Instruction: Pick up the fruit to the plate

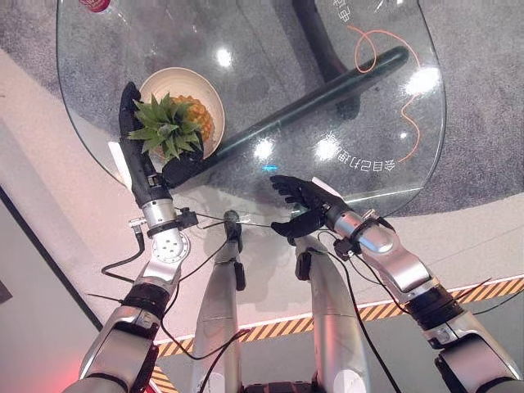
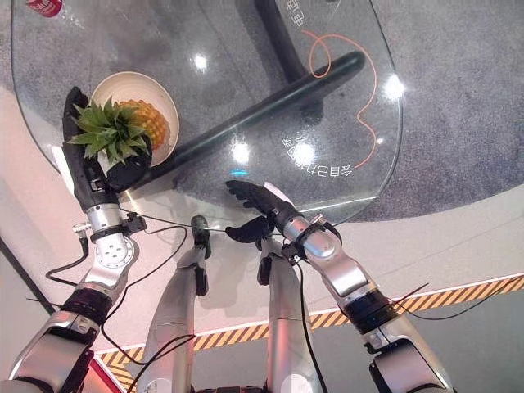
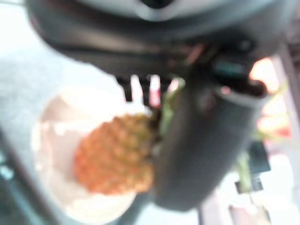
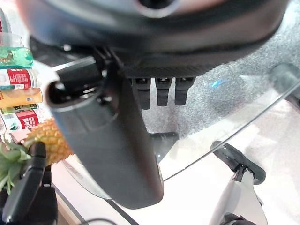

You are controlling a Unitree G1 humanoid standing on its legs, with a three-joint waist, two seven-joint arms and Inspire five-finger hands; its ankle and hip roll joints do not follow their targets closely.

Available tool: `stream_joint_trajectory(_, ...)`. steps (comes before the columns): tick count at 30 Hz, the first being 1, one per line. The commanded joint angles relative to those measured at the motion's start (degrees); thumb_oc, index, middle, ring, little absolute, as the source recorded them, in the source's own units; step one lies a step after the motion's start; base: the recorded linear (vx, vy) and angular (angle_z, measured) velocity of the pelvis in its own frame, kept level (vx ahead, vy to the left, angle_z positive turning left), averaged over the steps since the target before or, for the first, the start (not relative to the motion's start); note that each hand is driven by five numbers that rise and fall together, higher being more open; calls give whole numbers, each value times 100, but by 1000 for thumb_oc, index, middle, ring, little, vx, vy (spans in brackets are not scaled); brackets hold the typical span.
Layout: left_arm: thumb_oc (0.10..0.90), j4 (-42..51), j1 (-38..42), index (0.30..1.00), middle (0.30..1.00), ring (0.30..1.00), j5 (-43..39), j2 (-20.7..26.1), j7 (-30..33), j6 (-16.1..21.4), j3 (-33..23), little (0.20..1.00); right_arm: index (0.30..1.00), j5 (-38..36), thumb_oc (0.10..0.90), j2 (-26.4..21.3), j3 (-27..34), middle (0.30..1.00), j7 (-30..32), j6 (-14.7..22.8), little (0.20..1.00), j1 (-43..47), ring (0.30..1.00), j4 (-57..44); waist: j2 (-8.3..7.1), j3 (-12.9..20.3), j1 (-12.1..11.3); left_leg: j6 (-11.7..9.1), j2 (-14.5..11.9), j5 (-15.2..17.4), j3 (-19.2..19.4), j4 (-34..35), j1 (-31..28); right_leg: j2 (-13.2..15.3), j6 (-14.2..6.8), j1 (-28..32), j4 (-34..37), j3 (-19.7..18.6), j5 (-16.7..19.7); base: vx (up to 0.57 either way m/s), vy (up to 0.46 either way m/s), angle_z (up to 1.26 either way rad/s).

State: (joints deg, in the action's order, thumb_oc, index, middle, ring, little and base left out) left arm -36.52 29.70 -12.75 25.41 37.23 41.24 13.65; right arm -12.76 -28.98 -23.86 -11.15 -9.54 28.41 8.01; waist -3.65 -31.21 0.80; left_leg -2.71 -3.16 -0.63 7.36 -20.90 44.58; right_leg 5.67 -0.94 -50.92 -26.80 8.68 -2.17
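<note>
1. Nearest the head camera, the robot's dark right hand (image 1: 301, 206) hovers at the near edge of the round clear glass table (image 1: 393, 176), its fingers loosely spread and its thumb held apart, with nothing between them.
2. Round clear glass table: it spans most of the scene, with a dark tubular base (image 1: 327, 87) showing through the top, along with an orange looping line (image 1: 370, 51) and some white lettering.
3. Dark left hand (image 1: 135, 147): it reaches along the table's left edge beside the plate; the fingers stand up behind the leafy crown and the thumb comes round in front of it, so the hand is around the crown of the fruit.
4. Round cream plate (image 1: 210, 101): it sits on the glass toward the table's far left.
5. Orange-yellow pineapple with a spiky green crown (image 1: 194, 117): its body lies on the plate, and the crown (image 1: 164, 127) juts over the plate's near-left rim into the left hand.
6. Small red object (image 1: 95, 5): it shows at the table's far left edge, cut off by the frame.
</note>
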Motion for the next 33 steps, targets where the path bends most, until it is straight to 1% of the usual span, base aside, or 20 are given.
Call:
stream_joint_trajectory(1, 800, 544, -204, 900, 900, 900, -228, -11, -102, 240, -370, 900, 900, 44, 800, 5, 110, 900, -206, 499, 900, -342, 900, -657, 169, 141, -87, -102, 371, 257, -126, -80, -117, -228, -359, 436, 81, 459, -59, 2, -29, -5)
stream_joint_trajectory(8, 800, 613, -644, 900, 900, 900, -563, -109, -391, 106, -443, 900, 900, 69, 800, 4, 173, 900, -232, 708, 900, -543, 900, -670, 200, 141, -151, -94, 348, 277, -127, -79, -334, -209, -366, 699, 87, 509, -140, 1, -16, 0)
stream_joint_trajectory(17, 800, 648, -966, 900, 900, 900, -877, -128, -767, 39, -525, 900, 900, 56, 800, -67, 262, 900, -254, 692, 900, -708, 900, -714, 257, 141, -213, -98, 323, 285, -123, -58, -615, -146, -363, 999, 74, 556, -222, 0, 0, 0)
stream_joint_trajectory(21, 800, 619, -1051, 900, 900, 900, -939, -139, -956, -19, -529, 900, 900, 29, 800, -79, 307, 900, -270, 692, 900, -765, 900, -743, 251, 141, -218, -83, 313, 297, -95, -54, -718, -141, -353, 1101, 75, 562, -245, 0, 0, 0)
stream_joint_trajectory(28, 800, 581, -1179, 900, 900, 900, -1099, -159, -1108, -157, -519, 900, 900, 24, 800, -78, 327, 900, -279, 697, 900, -833, 900, -734, 267, 141, -241, -56, 334, 307, -68, 9, -921, -144, -337, 1293, 103, 566, -277, 0, 0, 0)
stream_joint_trajectory(30, 800, 584, -1245, 900, 900, 900, -1128, -181, -1141, -251, -522, 900, 900, 38, 800, -62, 347, 900, -305, 704, 900, -886, 900, -723, 269, 141, -249, -50, 342, 319, -60, 36, -1016, -140, -336, 1378, 113, 569, -293, 0, 0, 0)
stream_joint_trajectory(33, 800, 504, -1404, 900, 900, 900, -1239, -235, -1222, -510, -506, 900, 900, 37, 800, -36, 378, 900, -291, 654, 900, -1011, 900, -664, 261, 141, -267, -38, 380, 339, -60, 105, -1252, -139, -330, 1623, 200, 578, -306, 0, 0, 0)
